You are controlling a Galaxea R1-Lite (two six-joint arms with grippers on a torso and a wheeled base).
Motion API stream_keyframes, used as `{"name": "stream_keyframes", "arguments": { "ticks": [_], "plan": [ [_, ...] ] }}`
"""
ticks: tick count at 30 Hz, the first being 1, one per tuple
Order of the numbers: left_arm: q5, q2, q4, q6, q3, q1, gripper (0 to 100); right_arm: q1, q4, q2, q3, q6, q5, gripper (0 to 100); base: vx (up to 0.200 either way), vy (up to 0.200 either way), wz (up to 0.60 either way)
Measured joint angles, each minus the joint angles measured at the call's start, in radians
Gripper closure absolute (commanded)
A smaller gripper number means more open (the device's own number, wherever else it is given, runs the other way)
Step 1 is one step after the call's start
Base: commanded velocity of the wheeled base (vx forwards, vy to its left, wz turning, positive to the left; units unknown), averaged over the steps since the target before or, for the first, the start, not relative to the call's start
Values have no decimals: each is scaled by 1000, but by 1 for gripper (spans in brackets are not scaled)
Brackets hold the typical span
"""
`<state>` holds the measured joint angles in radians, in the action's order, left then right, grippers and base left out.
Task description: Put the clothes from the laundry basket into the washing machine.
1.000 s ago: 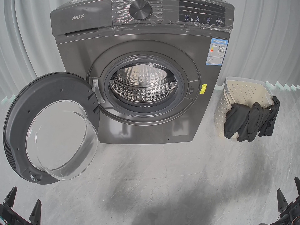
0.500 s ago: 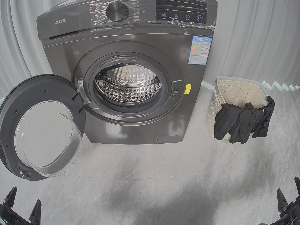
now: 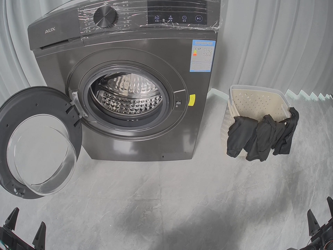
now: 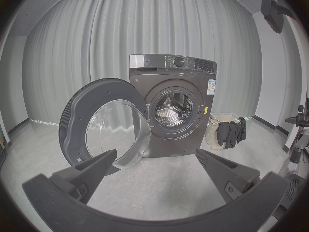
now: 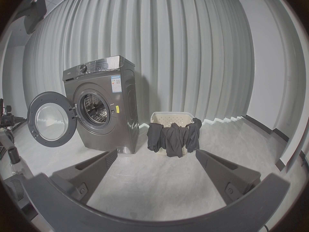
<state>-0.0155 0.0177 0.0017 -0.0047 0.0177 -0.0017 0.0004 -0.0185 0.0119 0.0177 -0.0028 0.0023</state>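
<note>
The washing machine (image 3: pixel 128 87) is standing on the pale floor (image 3: pixel 194 198) in front of a pleated curtain (image 3: pixel 277 35), facing the robot. Its round door (image 3: pixel 34 143) is hanging wide open, swung out to the robot's left on the hinge at the left side of the opening, and the steel drum (image 3: pixel 128 94) is showing through that opening. The cream, perforated laundry basket (image 3: pixel 256 99) is sitting upright on the floor just beside the machine, on the robot's right. The clothes (image 3: pixel 260 136), dark garments, are lying draped over the basket's near rim and hanging down its outer wall toward the floor. The left tool (image 4: pixel 155 152) is hovering high above the floor, well apart from the machine and pointing toward the open door and the drum, and it is holding its fingers (image 4: pixel 93 168) wide apart with only air between them. The right tool (image 5: pixel 155 152) is hovering high above the floor on the robot's right, well apart from the basket and pointing toward the draped clothes, and its fingers (image 5: pixel 225 174) are likewise standing spread wide, gripping nothing.
</note>
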Motion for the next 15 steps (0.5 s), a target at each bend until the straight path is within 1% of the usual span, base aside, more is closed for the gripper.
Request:
{"name": "stream_keyframes", "arguments": {
  "ticks": [9, 15],
  "plan": [
    [1, 0, 0, 0, 0, 2, 0, 2, 0, 1, 0, 0, 1, 0, 200, 0, 0],
    [2, 0, 0, -1, 0, 2, 0, 2, 0, 1, 0, 0, 2, 0, 0, 0, 0]
  ]
}}
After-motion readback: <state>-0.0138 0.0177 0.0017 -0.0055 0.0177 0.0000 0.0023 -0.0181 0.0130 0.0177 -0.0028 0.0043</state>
